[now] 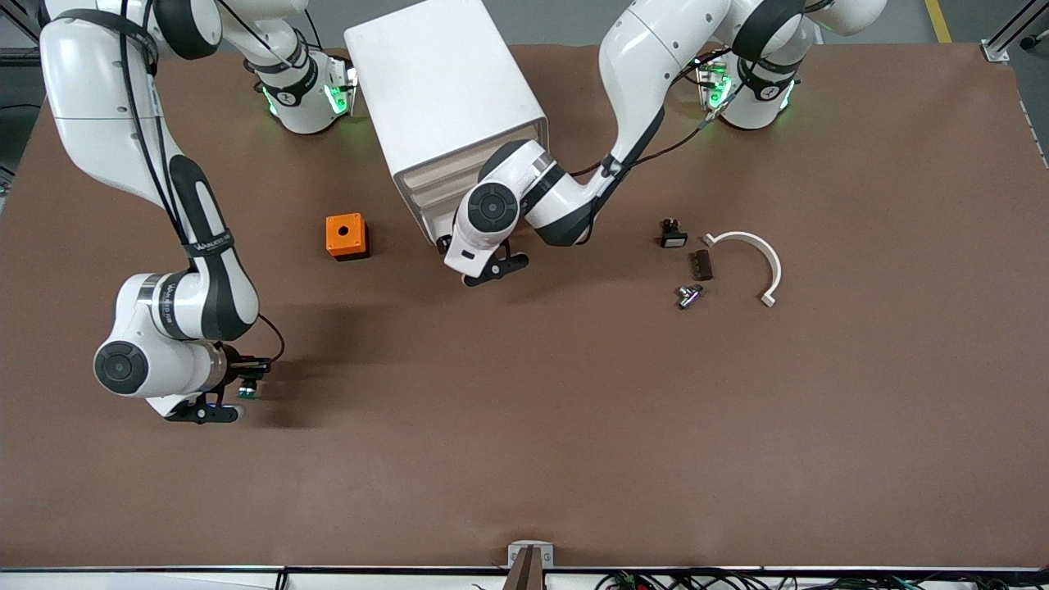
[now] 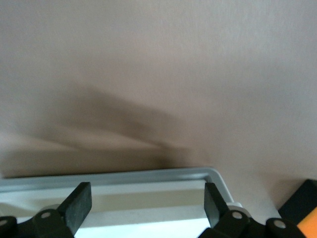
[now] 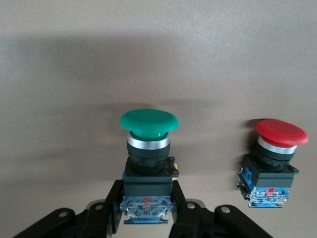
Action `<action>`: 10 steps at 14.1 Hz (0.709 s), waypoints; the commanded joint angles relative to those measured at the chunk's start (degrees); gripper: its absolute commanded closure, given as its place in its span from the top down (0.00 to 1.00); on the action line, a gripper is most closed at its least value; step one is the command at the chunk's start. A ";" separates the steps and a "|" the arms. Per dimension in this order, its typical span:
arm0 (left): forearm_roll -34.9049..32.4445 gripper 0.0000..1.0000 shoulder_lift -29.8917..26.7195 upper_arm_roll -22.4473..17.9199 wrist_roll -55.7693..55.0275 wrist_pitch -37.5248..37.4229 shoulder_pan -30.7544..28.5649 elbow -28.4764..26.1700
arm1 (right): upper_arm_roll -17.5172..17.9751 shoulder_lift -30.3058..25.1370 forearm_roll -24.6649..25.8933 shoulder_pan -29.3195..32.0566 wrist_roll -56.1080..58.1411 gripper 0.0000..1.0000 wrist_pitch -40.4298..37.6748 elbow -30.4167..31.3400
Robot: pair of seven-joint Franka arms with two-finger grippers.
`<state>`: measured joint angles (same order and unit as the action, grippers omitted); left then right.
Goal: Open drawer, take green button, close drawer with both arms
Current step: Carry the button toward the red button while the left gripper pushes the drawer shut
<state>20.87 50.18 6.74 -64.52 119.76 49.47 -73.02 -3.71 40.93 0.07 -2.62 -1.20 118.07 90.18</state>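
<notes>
Button first: the small push button (image 3: 148, 158) with its round green mushroom cap, silver collar, black body and blue rear sits clamped at its base between the black fingers (image 3: 113, 203) of the right gripper (image 1: 238, 385), low over the brown table (image 1: 524, 459) toward the right arm's end. A red-capped button of the same build (image 3: 273, 161) stands on the table just beside it. Next along, an orange box with a round hole (image 1: 347, 236) rests near the big white cabinet (image 1: 447, 98). At the cabinet's lowest cream-fronted drawer (image 1: 428, 215), the left gripper (image 1: 459, 246) is spread wide, gripping nothing, right at the front edge.
</notes>
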 commanded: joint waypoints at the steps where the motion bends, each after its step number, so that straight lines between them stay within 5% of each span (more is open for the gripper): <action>1: 2.33 1.00 -0.52 -0.06 -0.78 1.18 0.98 -0.81 | 1.08 -0.59 1.07 1.48 0.41 0.28 0.14 1.49; 7: 4.00 1.00 -0.17 -0.06 -0.69 2.23 2.65 -0.90 | 1.08 -0.15 0.98 1.48 0.41 0.31 0.58 2.37; 10: 6.10 1.00 -0.09 -0.06 -0.69 2.49 3.26 -0.90 | 1.08 0.37 0.98 1.57 0.41 0.54 1.72 2.37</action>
<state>24.55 50.19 6.79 -64.53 121.23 51.86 -73.69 -3.71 40.98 0.07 -2.35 -1.20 118.86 92.35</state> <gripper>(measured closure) 0.000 0.568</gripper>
